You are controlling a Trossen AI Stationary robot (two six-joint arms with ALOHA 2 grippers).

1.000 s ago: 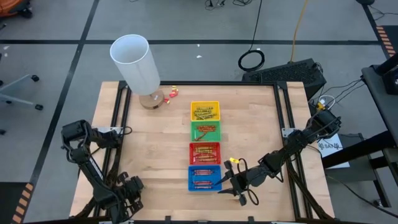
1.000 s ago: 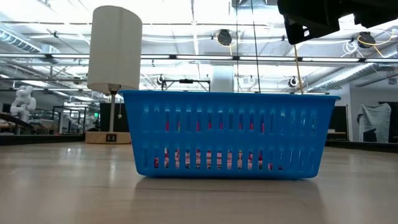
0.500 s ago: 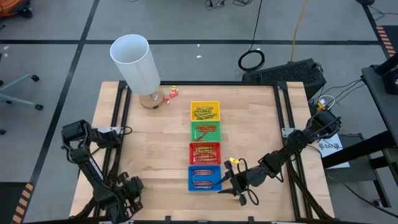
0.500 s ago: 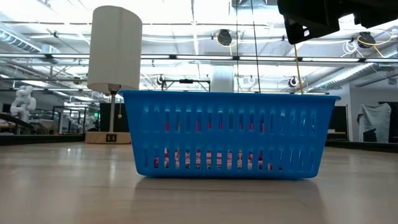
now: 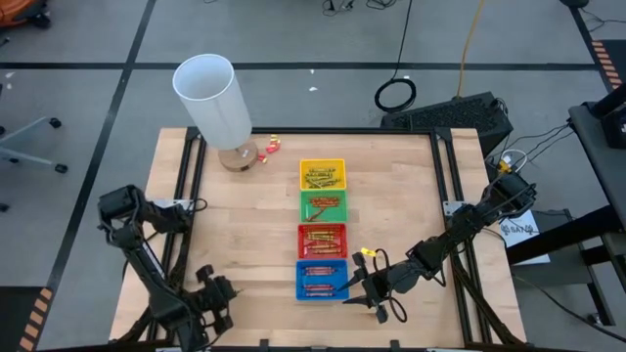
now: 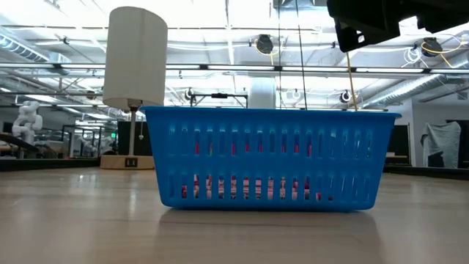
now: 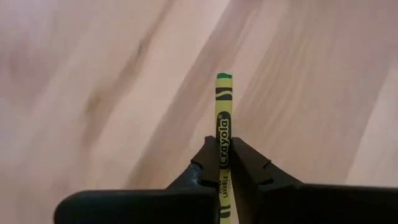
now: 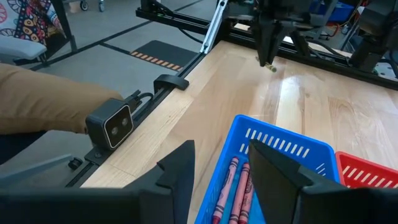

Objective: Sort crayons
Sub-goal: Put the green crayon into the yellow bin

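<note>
Near the desk's front-left edge, the left pincer pinches a yellow-green paper-wrapped crayon above pale wood grain. Right pincer, fingers spread, hovers by the slotted blue plastic tray; beyond lie red, green, yellow trays, then a white cylinder.

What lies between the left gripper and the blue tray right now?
Only bare table, as the high view shows. The left gripper, shut on a green crayon, sits apart from the blue tray.
</note>
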